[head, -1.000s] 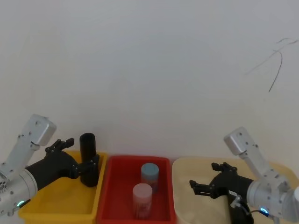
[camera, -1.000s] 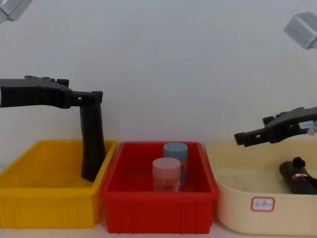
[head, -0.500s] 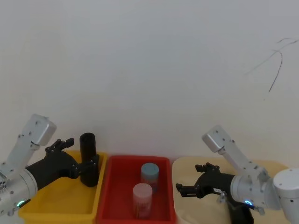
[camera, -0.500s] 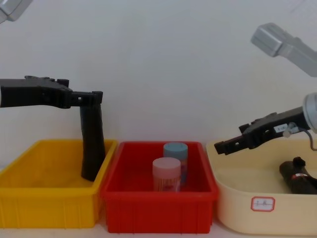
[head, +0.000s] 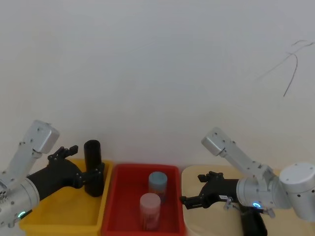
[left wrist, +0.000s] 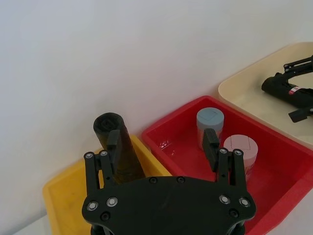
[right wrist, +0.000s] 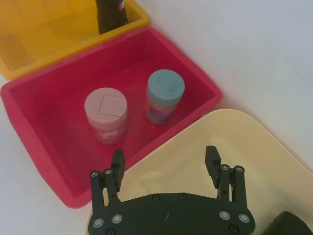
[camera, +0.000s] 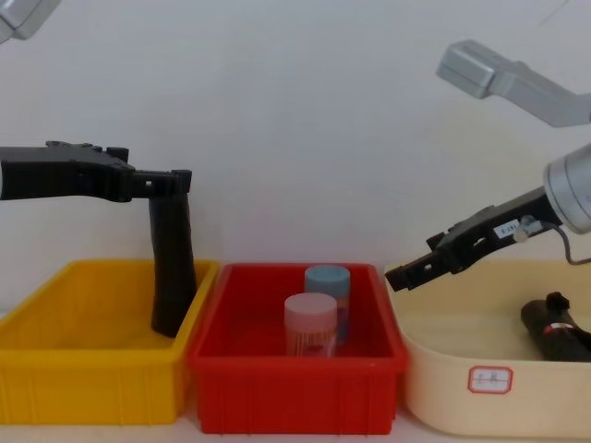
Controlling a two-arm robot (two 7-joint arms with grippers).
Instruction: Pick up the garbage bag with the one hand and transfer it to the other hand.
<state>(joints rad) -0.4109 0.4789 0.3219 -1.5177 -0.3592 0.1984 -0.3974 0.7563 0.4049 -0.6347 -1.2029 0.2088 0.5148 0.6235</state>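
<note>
Head camera: high on the robot, angled forward and down over the yellow bin (head: 64, 211), red bin (head: 120, 196) and cream bin (head: 202, 221), with a white wall behind. Chest camera: lower and level, facing the bins' front walls. Each wrist camera looks close past its own gripper, left gripper (left wrist: 163, 142) and right gripper (right wrist: 164, 155). All four views share the red bin with its pink-lidded jar (head: 150, 209) and blue-lidded jar (head: 158, 182).

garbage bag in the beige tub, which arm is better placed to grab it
Right. The garbage bag lies in the beige tub, and the right claw hangs open over that tub's edge. The left claw is open by the tall plain roll in the yellow bin, beyond the red bin.
</note>
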